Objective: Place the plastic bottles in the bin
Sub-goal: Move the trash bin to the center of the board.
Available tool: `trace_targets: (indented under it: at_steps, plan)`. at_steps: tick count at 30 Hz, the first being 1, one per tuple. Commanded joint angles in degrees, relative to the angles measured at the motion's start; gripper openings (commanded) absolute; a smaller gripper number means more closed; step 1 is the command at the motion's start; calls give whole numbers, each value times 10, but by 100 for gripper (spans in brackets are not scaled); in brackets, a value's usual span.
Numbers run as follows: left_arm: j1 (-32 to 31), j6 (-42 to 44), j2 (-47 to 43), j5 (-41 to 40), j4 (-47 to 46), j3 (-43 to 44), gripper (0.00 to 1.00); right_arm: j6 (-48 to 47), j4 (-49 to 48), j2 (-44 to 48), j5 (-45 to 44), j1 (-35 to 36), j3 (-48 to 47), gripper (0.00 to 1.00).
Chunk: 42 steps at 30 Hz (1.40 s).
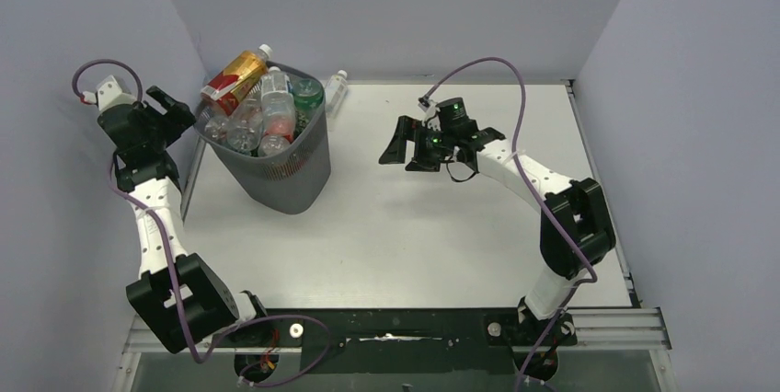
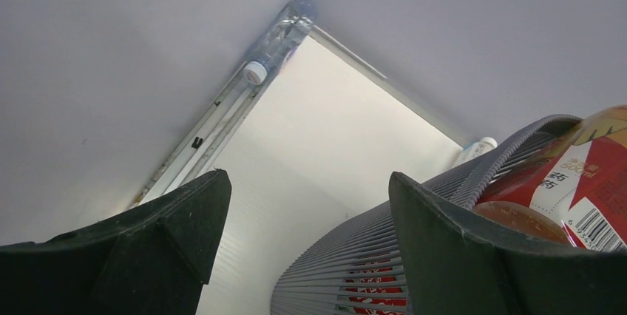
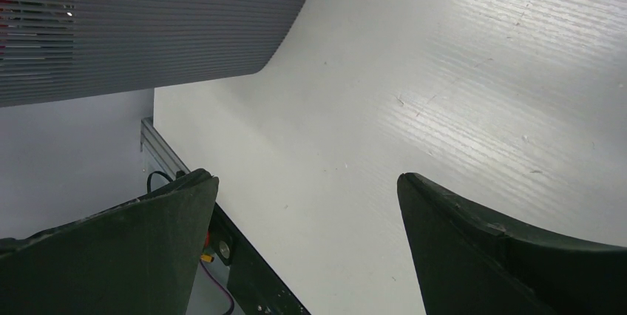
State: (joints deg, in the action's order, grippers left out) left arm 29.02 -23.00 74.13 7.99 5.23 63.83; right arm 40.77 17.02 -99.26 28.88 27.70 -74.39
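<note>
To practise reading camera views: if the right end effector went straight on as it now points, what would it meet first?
Probably the bare table ahead of the right end effector; the bin lies off to the side. Depth is unclear.

Dark grey rounded-square bin: plastic by the look, matt, walls finely ribbed in slats, rim solid and smooth.
Small clear plastic bottles inside it: glossy, see-through. The amber bottle on top wears a shiny red-and-gold printed film label.
White counter: matt sheet, fine parallel ridging, faint scratches.
Silver rail at its near edge: bare metal, dull sheen.
Left tool, right tool: black fingers, matt, slightly grained.
Pale grey walls: smooth, matt.
</note>
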Motion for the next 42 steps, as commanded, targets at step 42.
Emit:
trace_targets:
  at_steps: [42]
  plan:
    - [-468,-11,210,-107,-77,36,76,-9,175,403,-46,-20,188,98]
